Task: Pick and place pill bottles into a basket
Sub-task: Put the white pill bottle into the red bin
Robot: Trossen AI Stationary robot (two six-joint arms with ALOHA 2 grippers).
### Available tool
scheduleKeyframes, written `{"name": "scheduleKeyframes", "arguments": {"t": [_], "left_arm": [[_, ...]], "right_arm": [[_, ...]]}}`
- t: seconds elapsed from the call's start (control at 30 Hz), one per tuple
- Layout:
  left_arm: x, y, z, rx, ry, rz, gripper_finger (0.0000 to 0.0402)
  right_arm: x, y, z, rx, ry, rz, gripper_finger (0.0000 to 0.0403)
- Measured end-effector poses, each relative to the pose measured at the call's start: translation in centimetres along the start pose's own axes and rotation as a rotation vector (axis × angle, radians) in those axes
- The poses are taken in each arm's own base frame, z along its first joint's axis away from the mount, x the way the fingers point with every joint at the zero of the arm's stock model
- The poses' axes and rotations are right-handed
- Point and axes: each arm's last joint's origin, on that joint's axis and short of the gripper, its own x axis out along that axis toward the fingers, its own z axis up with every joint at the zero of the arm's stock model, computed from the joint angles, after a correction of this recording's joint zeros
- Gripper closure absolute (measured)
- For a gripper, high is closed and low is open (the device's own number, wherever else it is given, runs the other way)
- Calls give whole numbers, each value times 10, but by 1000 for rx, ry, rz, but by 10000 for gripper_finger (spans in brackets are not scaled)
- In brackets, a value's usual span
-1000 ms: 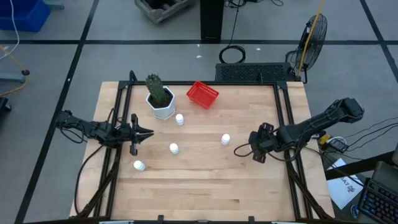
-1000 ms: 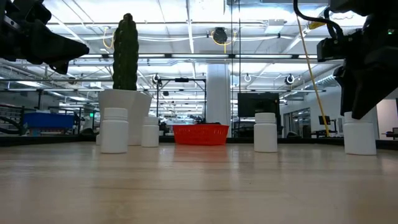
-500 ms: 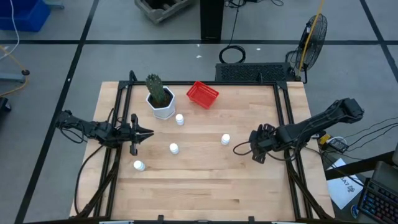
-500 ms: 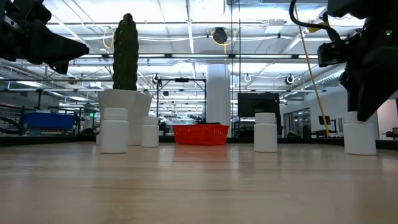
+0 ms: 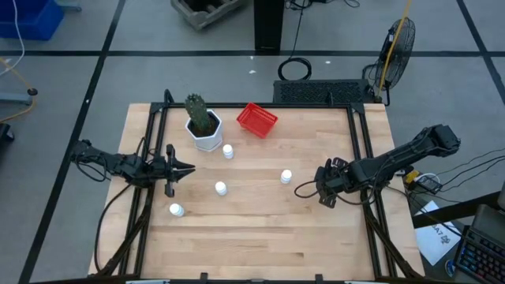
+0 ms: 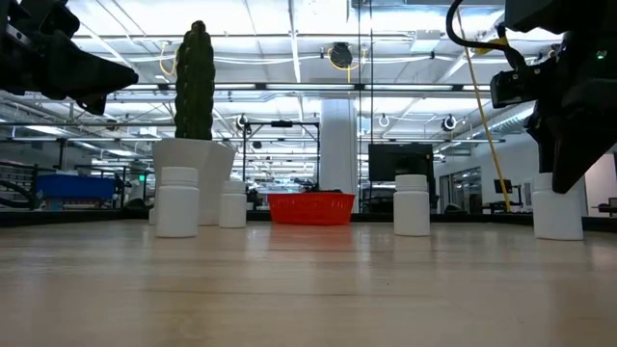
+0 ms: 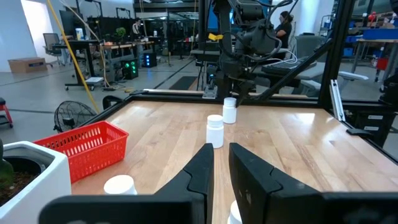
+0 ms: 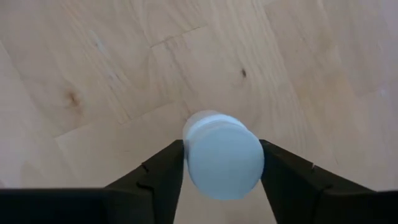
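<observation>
Five small white pill bottles stand upright on the wooden table. Three show in the middle of the high view point(image 5: 228, 151) point(image 5: 286, 177) point(image 5: 221, 188), and one stands nearer the front left point(image 5: 176, 210). The fifth point(image 8: 222, 163) stands between the fingers of my right gripper point(image 5: 304, 189), which points down at it, open, with one finger close on each side. I cannot tell whether the fingers touch it. The red mesh basket point(image 5: 257, 120) sits at the far middle. My left gripper point(image 5: 186, 168) hovers shut at the left, empty.
A white hexagonal pot with a cactus point(image 5: 205, 126) stands left of the basket, with one bottle just in front of it. A black frame rail point(image 5: 260, 105) runs around the table edges. Bare wood lies along the near side point(image 5: 260, 237).
My right gripper has crept a little toward the table's left edge, over the bottle at the right. The bottles and my left arm have kept still.
</observation>
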Motion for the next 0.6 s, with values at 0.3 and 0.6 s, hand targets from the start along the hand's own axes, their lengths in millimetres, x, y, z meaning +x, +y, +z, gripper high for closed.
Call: {"name": "scheduleKeyframes", "arguments": {"t": [0.3,0.6], "left_arm": [[0,0,0,0,0,0,346],[0,0,0,0,0,0,346]], "right_arm": [[0,1,1,-27,-13,11,242],[-2,5,15,-78,-176,19,245]]}}
